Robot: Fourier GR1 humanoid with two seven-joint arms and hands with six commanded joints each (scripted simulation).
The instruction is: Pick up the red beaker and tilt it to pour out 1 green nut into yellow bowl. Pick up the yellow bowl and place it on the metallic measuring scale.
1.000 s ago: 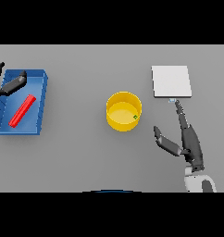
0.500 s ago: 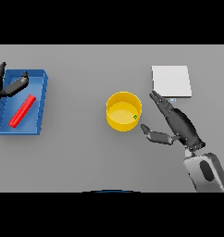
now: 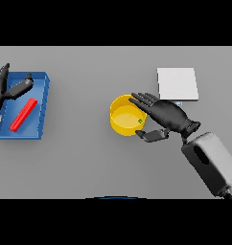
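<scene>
grey table [image 3: 79,162] fills the view. near its middle sits the yellow bowl [image 3: 121,122] with a tiny green nut [image 3: 140,121] inside. the right hand [image 3: 162,116] is at the bowl's right side, fingers stretched over the rim and thumb bent under it, not gripping. just behind it lies the flat pale measuring scale [image 3: 177,83]. far left, the red beaker [image 3: 23,114] lies in a blue tray [image 3: 43,103], and the left hand [image 3: 4,88] rests loose at the tray's edge.
</scene>
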